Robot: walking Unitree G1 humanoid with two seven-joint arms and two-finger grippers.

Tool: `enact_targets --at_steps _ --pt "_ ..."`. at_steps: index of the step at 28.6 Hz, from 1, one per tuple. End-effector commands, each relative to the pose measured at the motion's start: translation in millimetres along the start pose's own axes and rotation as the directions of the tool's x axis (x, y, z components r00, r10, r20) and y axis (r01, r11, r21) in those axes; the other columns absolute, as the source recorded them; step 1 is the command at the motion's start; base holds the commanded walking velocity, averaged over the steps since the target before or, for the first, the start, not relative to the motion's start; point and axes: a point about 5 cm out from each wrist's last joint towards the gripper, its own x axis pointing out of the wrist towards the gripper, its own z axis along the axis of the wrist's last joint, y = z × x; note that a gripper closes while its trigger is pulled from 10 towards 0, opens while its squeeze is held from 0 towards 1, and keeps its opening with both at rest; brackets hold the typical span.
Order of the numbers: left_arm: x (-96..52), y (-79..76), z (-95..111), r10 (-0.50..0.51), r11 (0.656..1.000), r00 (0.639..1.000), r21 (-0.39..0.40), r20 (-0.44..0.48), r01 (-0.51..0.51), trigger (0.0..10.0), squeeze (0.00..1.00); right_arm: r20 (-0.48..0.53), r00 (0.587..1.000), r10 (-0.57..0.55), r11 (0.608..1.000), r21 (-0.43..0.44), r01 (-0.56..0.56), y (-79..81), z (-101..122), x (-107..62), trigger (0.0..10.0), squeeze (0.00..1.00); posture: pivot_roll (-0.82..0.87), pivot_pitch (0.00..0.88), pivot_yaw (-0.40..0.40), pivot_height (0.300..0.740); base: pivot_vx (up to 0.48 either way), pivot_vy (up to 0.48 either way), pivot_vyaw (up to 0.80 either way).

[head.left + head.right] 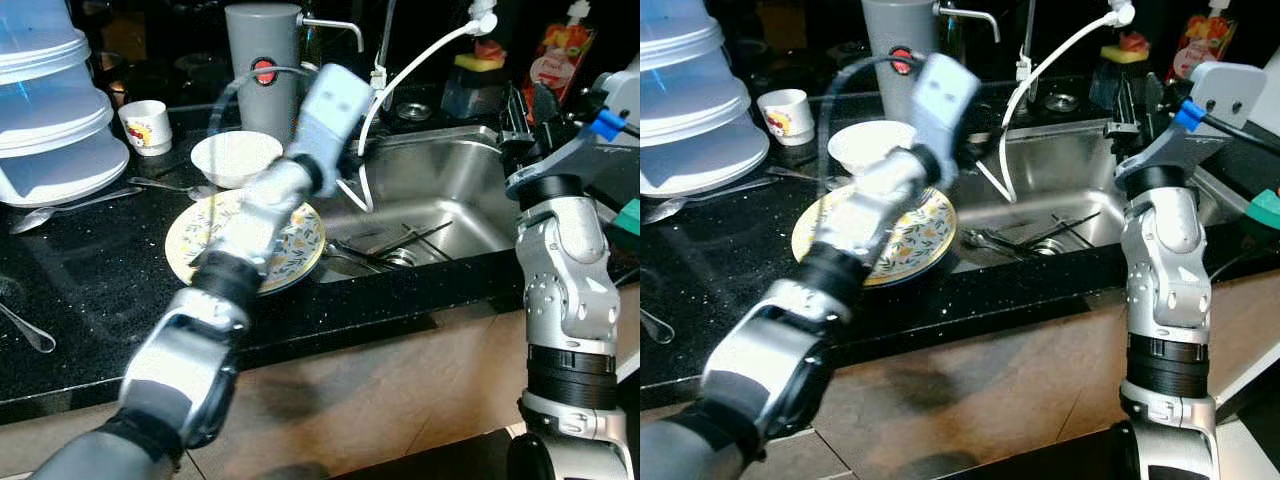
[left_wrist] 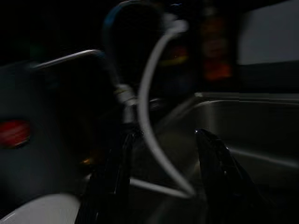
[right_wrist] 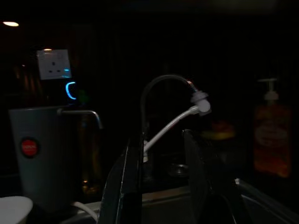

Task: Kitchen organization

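Home kitchen, steel sink (image 1: 455, 185), faucet (image 3: 161, 91), plate (image 1: 195, 245)

We are looking at a black speckled counter (image 1: 90, 290) carrying a patterned plate (image 1: 290, 255), a white bowl (image 1: 232, 157), a small printed cup (image 1: 146, 126), spoons (image 1: 70, 207), stacked plastic containers (image 1: 50, 110) and a grey water filter (image 1: 262, 60) beside the sink (image 1: 470, 215).
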Motion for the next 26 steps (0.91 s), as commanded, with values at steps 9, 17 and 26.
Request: enact_targets --at_steps 9,17,26 --pt "-56.3 104.8 -42.6 0.550 0.734 0.744 -0.206 -0.379 -0.648 10.0 0.00 -0.009 1.000 0.008 1.000 0.026 -0.008 4.7 -5.2 -0.2 10.0 0.00 -0.02 0.000 0.000 0.740 0.000 0.000 0.00" --pt "-86.8 126.1 -66.9 0.614 0.512 0.581 -0.290 -0.535 -0.808 10.0 0.00 -0.008 1.000 0.006 1.000 0.022 -0.006 3.5 -4.7 -1.5 10.0 0.00 -0.03 0.000 0.006 0.740 0.000 0.000 0.00" --pt "-147.3 167.3 -67.3 0.879 0.135 0.099 0.044 -0.466 -0.990 10.0 0.00 -0.008 1.000 0.000 1.000 0.019 0.000 2.3 -5.5 -3.3 10.0 0.00 -0.03 0.000 0.019 0.740 0.000 0.000 0.00"
